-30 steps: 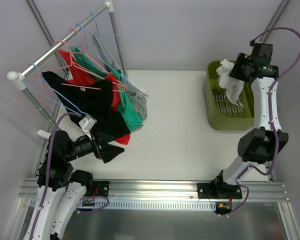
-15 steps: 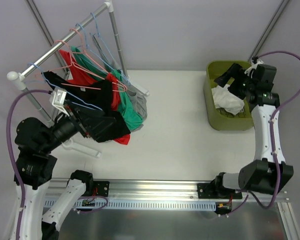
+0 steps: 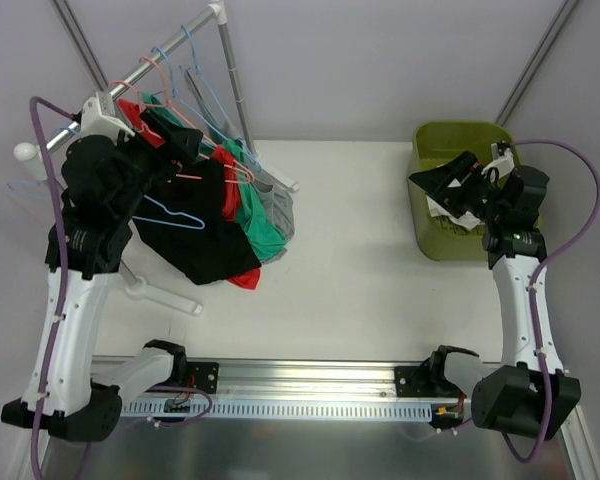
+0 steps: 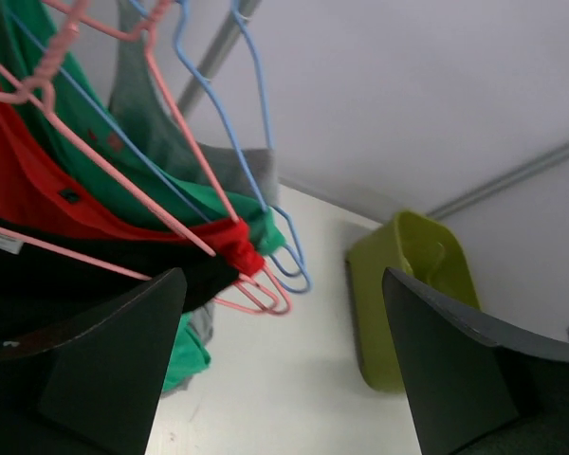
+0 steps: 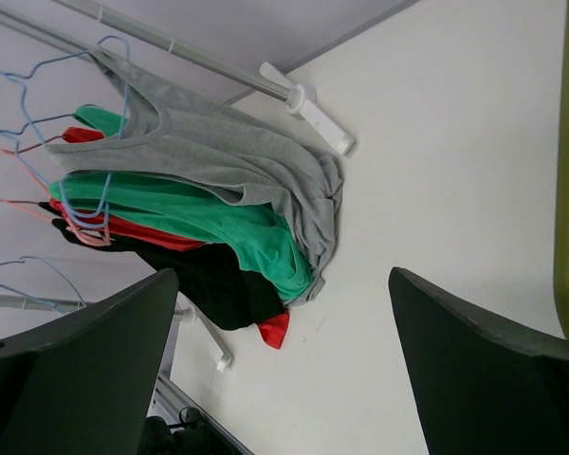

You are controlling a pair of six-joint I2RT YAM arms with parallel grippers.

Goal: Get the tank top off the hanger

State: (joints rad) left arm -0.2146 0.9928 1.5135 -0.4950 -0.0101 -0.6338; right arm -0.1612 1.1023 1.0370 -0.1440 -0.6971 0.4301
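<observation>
Black [image 3: 195, 240], red [image 3: 230, 190], green [image 3: 260, 225] and grey [image 3: 278, 205] tank tops hang on pink and blue wire hangers from a slanted rail [image 3: 130, 78] at the far left. The black tank top hangs on a pink hanger [image 3: 185, 176]. My left gripper [image 3: 180, 140] is raised beside the rail, just above that hanger, open and empty. In the left wrist view the left gripper [image 4: 284, 370] holds nothing, with pink hanger necks at the upper left. My right gripper [image 3: 445, 188] hovers open over the green basket [image 3: 420, 215]. In its wrist view the right gripper [image 5: 280, 370] is empty.
A white garment [image 3: 452, 212] lies in the green basket at the far right. An empty blue hanger [image 3: 175, 215] hangs in front of the black top. The rack's white foot [image 3: 165, 296] rests on the table at the left. A rail runs along the near edge.
My left arm has swung up from low beside the black top to the rail. My right gripper let the white garment fall into the basket, opened, and drew back toward the near side.
</observation>
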